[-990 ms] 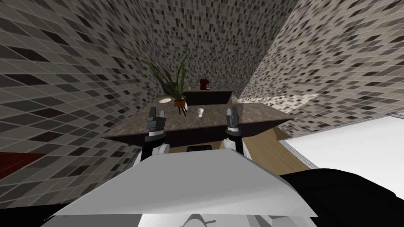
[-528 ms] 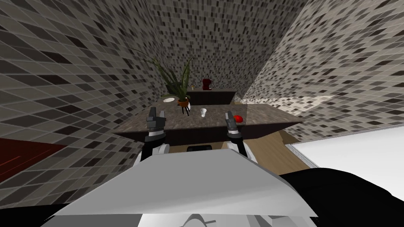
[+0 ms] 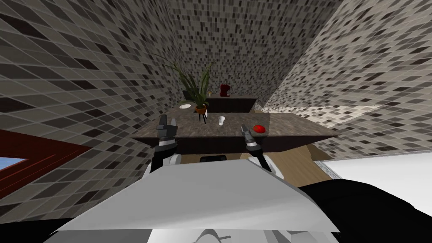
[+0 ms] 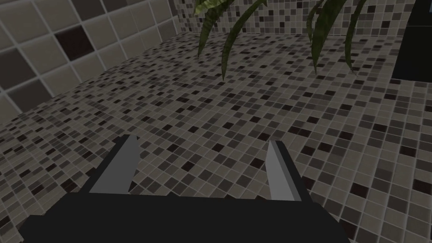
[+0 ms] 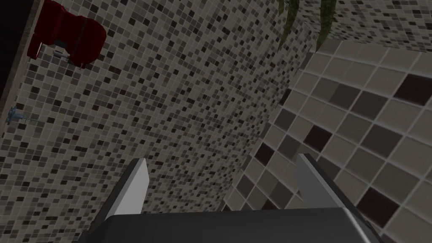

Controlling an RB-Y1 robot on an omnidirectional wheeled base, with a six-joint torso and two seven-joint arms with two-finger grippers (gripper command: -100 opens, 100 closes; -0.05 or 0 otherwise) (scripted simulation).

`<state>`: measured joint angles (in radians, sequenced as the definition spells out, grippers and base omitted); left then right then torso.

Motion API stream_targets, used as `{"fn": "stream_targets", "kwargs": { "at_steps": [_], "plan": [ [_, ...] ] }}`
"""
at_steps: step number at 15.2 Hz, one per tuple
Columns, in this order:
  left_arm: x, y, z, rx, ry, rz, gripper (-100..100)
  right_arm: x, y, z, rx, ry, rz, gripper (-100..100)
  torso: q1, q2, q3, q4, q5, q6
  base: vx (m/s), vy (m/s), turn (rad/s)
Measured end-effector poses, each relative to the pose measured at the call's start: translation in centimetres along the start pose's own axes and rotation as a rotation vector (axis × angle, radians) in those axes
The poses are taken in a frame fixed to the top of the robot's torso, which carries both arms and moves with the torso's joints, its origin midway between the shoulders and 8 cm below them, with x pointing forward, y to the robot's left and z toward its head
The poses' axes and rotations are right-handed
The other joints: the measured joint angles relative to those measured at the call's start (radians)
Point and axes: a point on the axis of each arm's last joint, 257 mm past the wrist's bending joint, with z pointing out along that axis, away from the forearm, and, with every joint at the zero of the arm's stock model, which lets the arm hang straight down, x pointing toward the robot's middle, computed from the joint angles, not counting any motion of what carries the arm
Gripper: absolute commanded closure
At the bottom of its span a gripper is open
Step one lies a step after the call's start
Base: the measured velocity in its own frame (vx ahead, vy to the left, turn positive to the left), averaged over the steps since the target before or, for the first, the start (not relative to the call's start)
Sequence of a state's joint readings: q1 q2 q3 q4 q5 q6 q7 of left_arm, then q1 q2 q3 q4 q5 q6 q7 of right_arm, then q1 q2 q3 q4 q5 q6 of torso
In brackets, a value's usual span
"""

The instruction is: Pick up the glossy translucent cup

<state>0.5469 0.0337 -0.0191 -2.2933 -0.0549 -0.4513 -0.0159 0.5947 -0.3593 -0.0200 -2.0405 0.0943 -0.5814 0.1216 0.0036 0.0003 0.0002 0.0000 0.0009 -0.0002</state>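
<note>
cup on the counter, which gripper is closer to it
Right. The right gripper hangs at the counter's near edge, with the cup a little ahead and toward its left. The left gripper is farther off, with the cup well to its right.

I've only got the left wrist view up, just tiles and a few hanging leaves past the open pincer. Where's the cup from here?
Observer: In the head view the small pale cup stands upright on the dark counter, ahead of you and between the two arms.
Operator: What's nearest to it?
Observer: A potted plant stands to its left, not touching it; those are your leaves.
Operator: And on its right?
Observer: A red round object lies on the counter there, showing right beside the open right pincer.
</note>
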Motion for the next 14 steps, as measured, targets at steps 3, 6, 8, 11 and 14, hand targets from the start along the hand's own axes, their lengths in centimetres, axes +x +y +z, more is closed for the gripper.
{"fn": "stream_targets", "kwargs": {
  "at_steps": [3, 6, 8, 11, 14],
  "plan": [
    [0.0, 0.0, 0.0, 0.0, 0.0, 0.0, 0, 0.6, -2.7, -1.4, 0.063, 0.064, -0.031, -100, 0.0, 0.0, 0.0, 0.0, 0.0, 0.0, -0.002, 0.066, 0.11],
    [0.0, 0.0, 0.0, 0.0, 0.0, 0.0, 0, 0.4, -4.8, -2.9, 0.119, 0.124, -0.062, -100, 0.0, 0.0, 0.0, 0.0, 0.0, 0.0, 0.004, 0.061, 0.115],
    [0.0, 0.0, 0.0, 0.0, 0.0, 0.0, 0, 0.4, -6.8, -4.2, 0.165, 0.17, -0.086, -100, 0.001, 0.0, 0.0, 0.0, 0.0, 0.0, 0.008, 0.083, 0.172],
    [0.0, 0.0, 0.0, 0.0, 0.0, 0.0, 0, 0.3, -9.4, -6.9, 0.237, 0.236, -0.124, -100, 0.002, 0.0, 0.0, 0.0, 0.0, 0.0, 0.004, 0.082, 0.139],
    [0.0, 0.0, 0.0, 0.0, 0.0, 0.0, 0, -0.5, -11.9, -8.8, 0.301, 0.295, -0.16, -100, 0.001, 0.0, 0.0, 0.0, 0.0, 0.0, 0.006, 0.071, 0.136]
  ]
}}
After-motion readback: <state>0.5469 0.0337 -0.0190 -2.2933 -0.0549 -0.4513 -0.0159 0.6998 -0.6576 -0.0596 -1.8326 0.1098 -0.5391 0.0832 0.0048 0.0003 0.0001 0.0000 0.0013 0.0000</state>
